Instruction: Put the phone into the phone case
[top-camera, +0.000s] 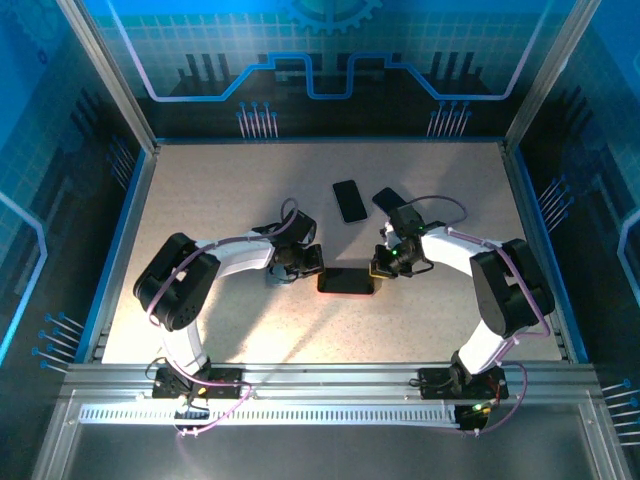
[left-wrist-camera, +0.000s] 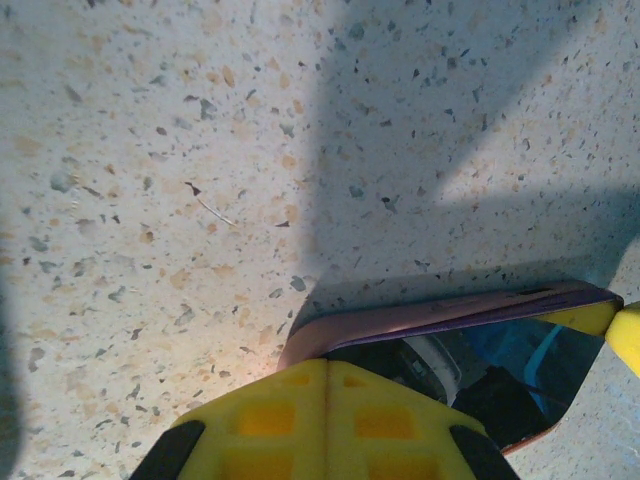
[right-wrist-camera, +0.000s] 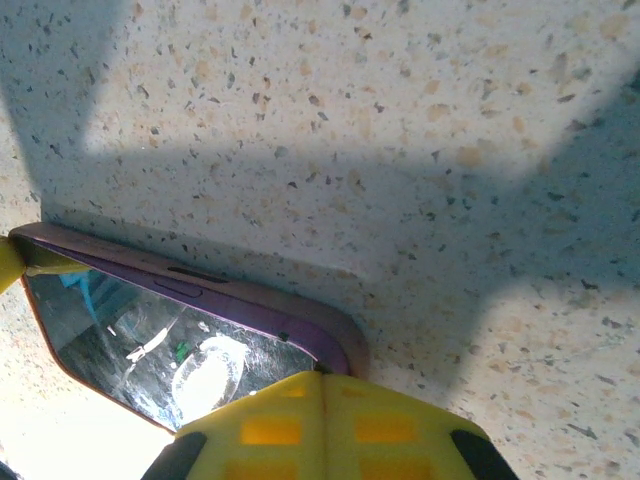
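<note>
The phone (top-camera: 347, 281), purple-edged with a glossy black screen, lies flat mid-table inside the pink phone case (left-wrist-camera: 400, 325). My left gripper (top-camera: 312, 262) is shut, and its yellow tips rest on the phone's left end. In the left wrist view that gripper (left-wrist-camera: 325, 368) sits on the corner where the phone (left-wrist-camera: 520, 350) meets the case rim. My right gripper (top-camera: 381, 268) is shut on the case rim at the right end. In the right wrist view that gripper (right-wrist-camera: 320, 378) touches the corner of the phone (right-wrist-camera: 150, 340) and the case (right-wrist-camera: 300, 305).
Two more dark flat phone-like slabs lie farther back, one (top-camera: 350, 200) just beyond the cased phone and another (top-camera: 388, 199) near the right arm's wrist cable. The speckled table (top-camera: 220, 200) is walled by blue printed panels at the back and sides.
</note>
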